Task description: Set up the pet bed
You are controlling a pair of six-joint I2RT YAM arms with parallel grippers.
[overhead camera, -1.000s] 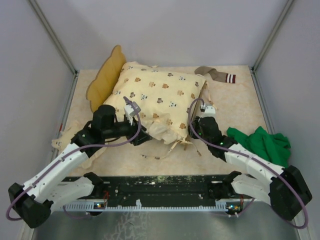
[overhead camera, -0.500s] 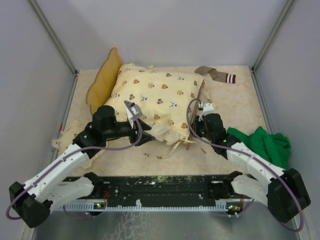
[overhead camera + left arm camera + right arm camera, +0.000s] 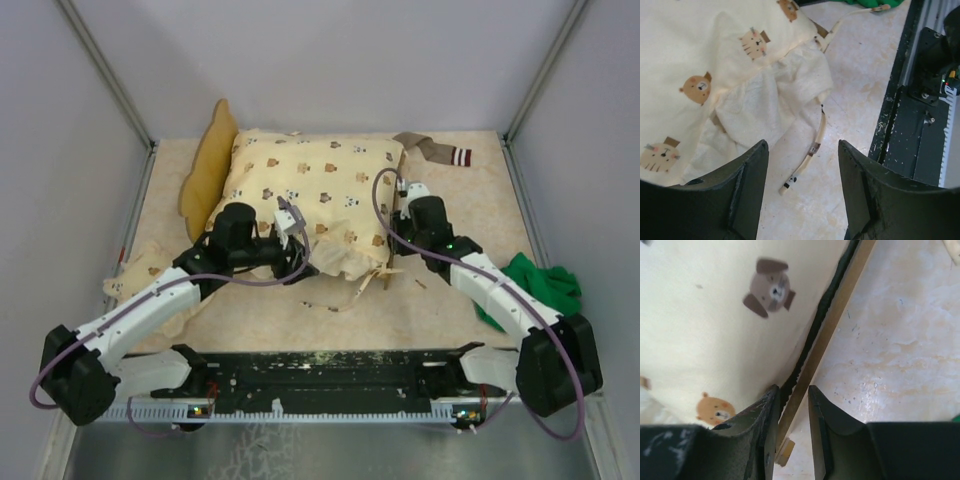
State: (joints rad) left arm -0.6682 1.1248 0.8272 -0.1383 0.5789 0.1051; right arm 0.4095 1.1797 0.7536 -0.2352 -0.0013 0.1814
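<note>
pet bed (image 3: 835, 320) sits buried under the quilt (image 3: 320, 185), only its rail showing at the quilt's right edge. right tool (image 3: 793, 389) opens around that rail; left tool (image 3: 801, 150) hangs spread above the quilt's near edge.

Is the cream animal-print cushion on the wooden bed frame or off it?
On it: the cream animal-print cushion lies over the light-wood bed frame, whose rail shows under its edge in the right wrist view.
</note>
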